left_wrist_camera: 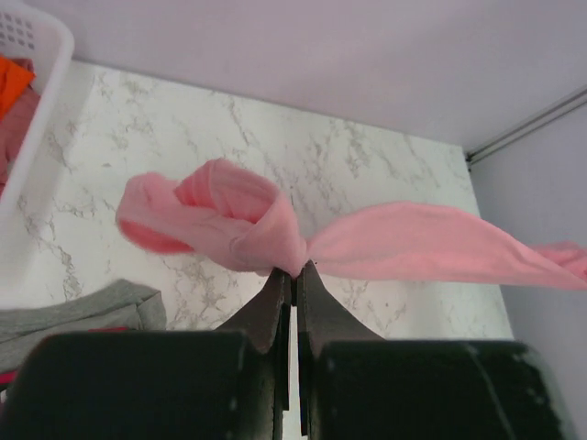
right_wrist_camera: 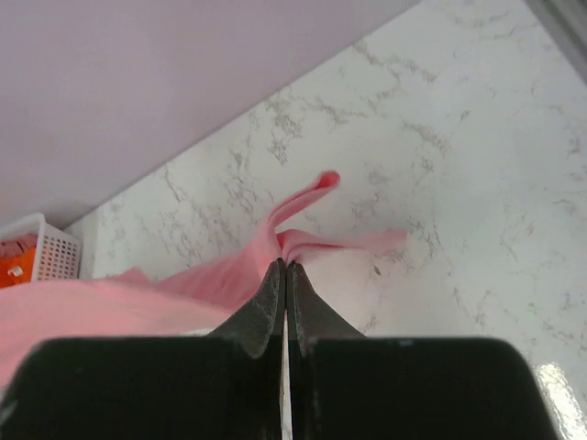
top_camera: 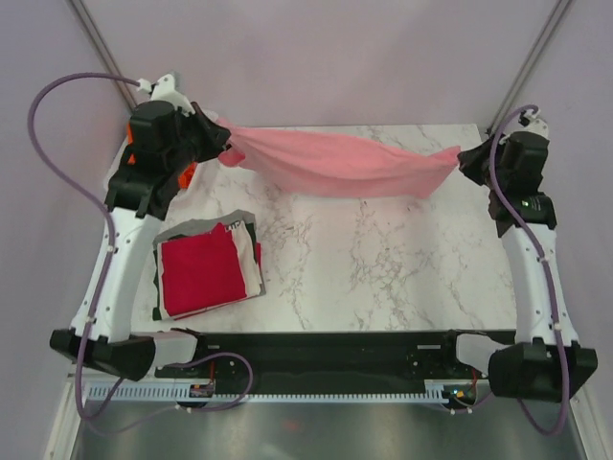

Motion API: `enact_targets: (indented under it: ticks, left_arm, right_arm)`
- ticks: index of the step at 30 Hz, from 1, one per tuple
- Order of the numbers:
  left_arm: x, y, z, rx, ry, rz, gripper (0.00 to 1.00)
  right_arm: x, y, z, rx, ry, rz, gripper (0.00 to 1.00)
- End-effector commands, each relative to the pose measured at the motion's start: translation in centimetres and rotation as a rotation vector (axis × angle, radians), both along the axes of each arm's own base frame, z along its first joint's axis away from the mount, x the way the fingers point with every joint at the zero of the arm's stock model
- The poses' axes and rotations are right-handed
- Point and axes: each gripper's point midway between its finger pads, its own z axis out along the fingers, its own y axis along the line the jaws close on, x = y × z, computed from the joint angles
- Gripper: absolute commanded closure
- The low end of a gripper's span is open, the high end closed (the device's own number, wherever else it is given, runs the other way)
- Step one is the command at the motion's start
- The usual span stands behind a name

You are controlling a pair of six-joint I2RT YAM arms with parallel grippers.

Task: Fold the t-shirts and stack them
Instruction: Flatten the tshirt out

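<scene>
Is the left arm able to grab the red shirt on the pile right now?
Probably not yet. The left end effector is shut on the pink t-shirt, stretched across to the right end effector. The red t-shirt lies uncovered on top, so nothing else blocks it.

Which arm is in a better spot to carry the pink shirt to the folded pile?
Probably the left. Both the left tool and the right tool grip the pink shirt, but the folded pile lies right beside the left arm.

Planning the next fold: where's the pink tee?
Top view: the pink tee hangs stretched above the table's far side, its ends gripped by the left gripper and right gripper.
</scene>
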Motion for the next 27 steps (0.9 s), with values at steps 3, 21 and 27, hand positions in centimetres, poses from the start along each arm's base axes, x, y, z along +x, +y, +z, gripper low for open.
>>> enact_targets:
  ticks: [3,21,27]
  left_arm:
    - [-5.7,2.3,7.8,-0.07,-0.194,0.057,0.98]
    - [6.7,-0.6,-0.6,-0.104,-0.01,0.079,0.98]
    - [18.1,-0.5,-8.5,-0.193,0.12,0.121,0.98]
  right_arm:
    - [-5.6,-1.8,8.7,-0.053,-0.224,-0.114,1.0]
    - [-0.7,-4.1,3.5,-0.048,-0.071,-0.223,1.0]
    - [9.4,-4.6,0.1,0.032,-0.034,-0.221,1.0]
